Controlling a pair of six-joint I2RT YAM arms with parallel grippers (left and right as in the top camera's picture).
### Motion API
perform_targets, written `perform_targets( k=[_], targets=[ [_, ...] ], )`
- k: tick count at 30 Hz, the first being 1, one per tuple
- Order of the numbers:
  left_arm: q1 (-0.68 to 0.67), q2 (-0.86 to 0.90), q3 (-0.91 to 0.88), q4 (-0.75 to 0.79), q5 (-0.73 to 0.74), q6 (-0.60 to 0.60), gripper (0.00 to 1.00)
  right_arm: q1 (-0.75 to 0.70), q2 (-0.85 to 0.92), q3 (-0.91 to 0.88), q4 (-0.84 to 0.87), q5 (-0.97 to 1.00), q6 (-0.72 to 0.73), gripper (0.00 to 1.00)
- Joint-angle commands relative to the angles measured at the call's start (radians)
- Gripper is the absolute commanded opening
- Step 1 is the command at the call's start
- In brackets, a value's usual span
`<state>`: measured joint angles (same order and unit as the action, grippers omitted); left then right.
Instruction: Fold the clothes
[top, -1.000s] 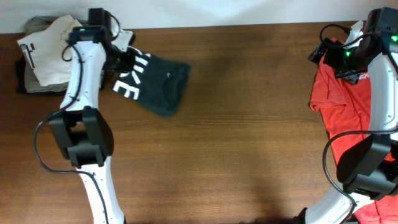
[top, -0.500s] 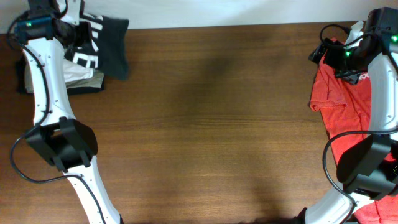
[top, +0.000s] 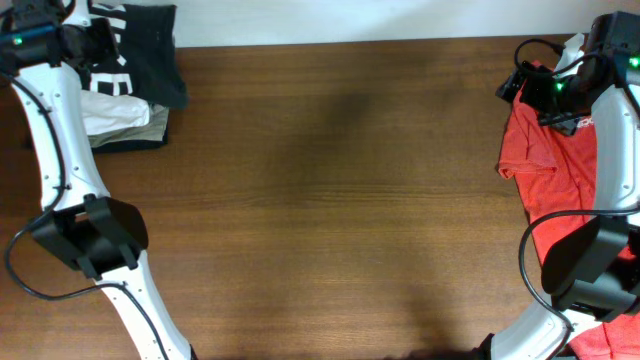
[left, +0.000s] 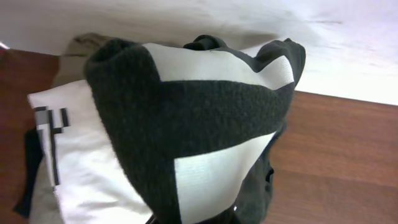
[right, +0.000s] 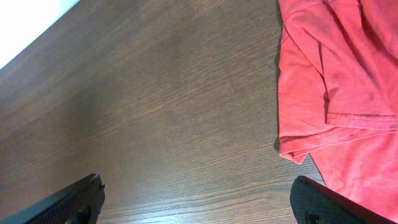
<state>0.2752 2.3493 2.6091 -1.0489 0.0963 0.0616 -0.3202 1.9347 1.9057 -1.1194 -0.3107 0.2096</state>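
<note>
1. Overhead: your left hand (top: 98, 35) is at the bench's (top: 350, 200) far left corner, clenched on the black top (top: 150, 50). The top drapes over the folded white and khaki garments (top: 122, 120).
2. Left wrist: the top's bunched fabric and white block letters (left: 217, 180) fill your view, and the fingers are hidden.
3. Right wrist: your right hand (right: 196, 186) is released, its fingers spread wide above the bench, beside the red shirt (right: 336, 81).

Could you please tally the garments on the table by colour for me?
black garments: 2
white garment: 1
khaki garment: 1
red garment: 1, if it is a single piece
Total: at least 5
</note>
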Motion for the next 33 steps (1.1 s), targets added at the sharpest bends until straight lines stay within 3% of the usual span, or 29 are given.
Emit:
perform_targets(
  k=[1,6,12,13,14,15,16,18,20,21,22,24,27,30,33],
  targets=[
    [0.036,0.047,0.027,0.041,-0.020,-0.017,0.01,-0.001,-0.008,0.009,0.000,0.009,0.000,0.98],
    [0.093,0.125,0.027,0.175,-0.082,-0.017,0.01,-0.001,-0.008,0.009,0.000,0.009,0.000,0.99],
    [0.158,0.187,0.026,0.196,-0.131,-0.017,0.02,-0.001,-0.008,0.008,0.000,0.009,0.000,0.99],
    [0.167,0.192,0.026,0.195,-0.131,-0.017,0.11,-0.001,-0.008,0.008,0.000,0.009,0.000,0.99],
    [0.175,0.194,0.026,0.195,-0.131,-0.017,0.27,-0.001,-0.008,0.008,0.000,0.009,0.000,0.99],
    [0.185,0.196,0.026,0.195,-0.131,-0.017,0.53,-0.001,-0.008,0.009,0.000,0.009,0.000,0.99],
    [0.191,0.196,0.026,0.195,-0.131,-0.017,0.53,-0.001,-0.008,0.009,0.000,0.009,0.000,0.99],
    [0.199,0.196,0.026,0.195,-0.130,-0.017,0.82,-0.001,-0.008,0.009,0.000,0.009,0.000,0.99],
    [0.198,0.193,0.029,0.196,-0.126,-0.092,0.78,-0.001,-0.008,0.009,0.000,0.009,0.000,0.99],
    [0.198,0.193,0.032,0.204,-0.106,-0.117,0.68,-0.001,-0.008,0.009,0.000,0.009,0.000,0.99],
    [0.198,0.193,0.031,0.211,-0.080,-0.122,0.52,-0.001,-0.008,0.009,0.000,0.009,0.000,0.99],
    [0.196,0.212,0.031,0.241,-0.059,-0.137,0.01,-0.001,-0.008,0.009,0.000,0.009,0.000,0.99],
    [0.185,0.304,0.030,0.353,-0.040,-0.248,0.01,-0.001,-0.008,0.009,0.000,0.009,0.000,0.99],
    [0.172,0.425,0.030,0.394,-0.032,-0.249,0.01,-0.001,-0.008,0.009,0.000,0.009,0.000,0.99],
    [0.181,0.367,0.072,0.404,-0.024,-0.248,0.03,-0.001,-0.008,0.008,0.000,0.009,0.000,0.99]
  ],
)
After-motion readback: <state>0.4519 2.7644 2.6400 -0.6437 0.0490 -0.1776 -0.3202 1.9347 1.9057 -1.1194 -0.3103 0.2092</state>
